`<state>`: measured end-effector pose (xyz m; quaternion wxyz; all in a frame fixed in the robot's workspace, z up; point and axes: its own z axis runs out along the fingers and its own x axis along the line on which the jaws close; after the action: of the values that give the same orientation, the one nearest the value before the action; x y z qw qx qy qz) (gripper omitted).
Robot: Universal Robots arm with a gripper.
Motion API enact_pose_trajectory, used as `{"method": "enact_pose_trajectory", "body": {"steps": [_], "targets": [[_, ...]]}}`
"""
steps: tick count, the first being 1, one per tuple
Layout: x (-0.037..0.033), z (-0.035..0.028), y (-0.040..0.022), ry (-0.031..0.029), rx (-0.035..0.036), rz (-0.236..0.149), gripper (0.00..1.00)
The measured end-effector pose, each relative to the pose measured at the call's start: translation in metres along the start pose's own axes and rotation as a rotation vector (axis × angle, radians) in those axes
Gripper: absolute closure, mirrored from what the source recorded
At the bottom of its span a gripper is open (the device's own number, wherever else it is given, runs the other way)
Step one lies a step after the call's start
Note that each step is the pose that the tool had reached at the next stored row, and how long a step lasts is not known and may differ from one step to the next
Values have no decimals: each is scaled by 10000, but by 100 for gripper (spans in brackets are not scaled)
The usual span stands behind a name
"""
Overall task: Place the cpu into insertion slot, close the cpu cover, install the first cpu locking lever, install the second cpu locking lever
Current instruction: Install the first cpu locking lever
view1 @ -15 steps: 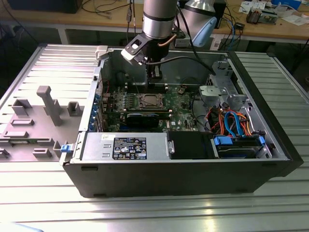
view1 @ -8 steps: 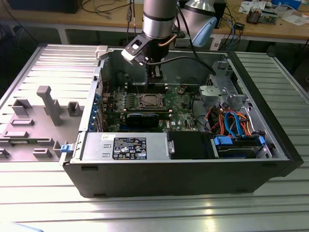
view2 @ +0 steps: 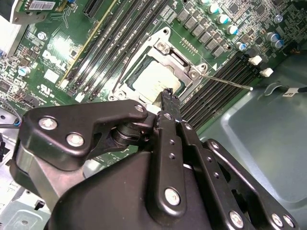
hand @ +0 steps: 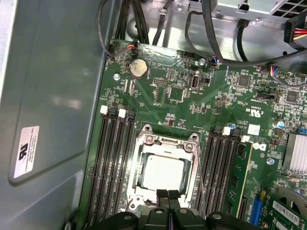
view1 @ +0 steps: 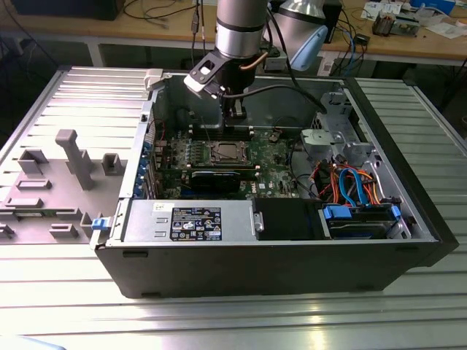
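While the pincer (hand: pixel 167 195) hangs closed, empty, the cpu (hand: pixel 163 173) sits under the cpu cover (hand: pixel 165 144). Second wrist view: a cpu locking lever (view2: pixel 225 81) juts free.

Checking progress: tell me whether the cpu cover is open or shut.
Shut: the cover lies flat, framing the cpu.

The exterior view looks down into the open black computer case (view1: pixel 255 270) — both wrist views, close above its green motherboard (hand: pixel 192 105) (view2: pixel 57 52), share the silver-grey square cpu cover (hand: pixel 168 142) (view2: pixel 184 67).
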<state>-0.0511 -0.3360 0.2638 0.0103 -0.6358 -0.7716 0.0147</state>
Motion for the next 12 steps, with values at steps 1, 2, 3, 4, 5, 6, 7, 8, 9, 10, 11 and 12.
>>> {"method": "enact_pose_trajectory", "body": {"steps": [1,2,3,4,5,6,7,8,9,10,11,12], "targets": [[0,0,0,-1,0,-15,89],[0,0,0,-1,0,-39,89],[0,0,0,-3,0,-84,89],[0,0,0,-5,0,-132,89],[0,0,0,-6,-1,-169,89],[0,0,0,-7,0,-190,89],[0,0,0,-7,-1,-210,89],[0,0,0,-8,-1,-230,89],[0,0,0,-9,-1,-249,89],[0,0,0,-10,-1,-276,89],[0,0,0,-11,-1,-305,89],[0,0,0,-11,-1,-318,89]]}}
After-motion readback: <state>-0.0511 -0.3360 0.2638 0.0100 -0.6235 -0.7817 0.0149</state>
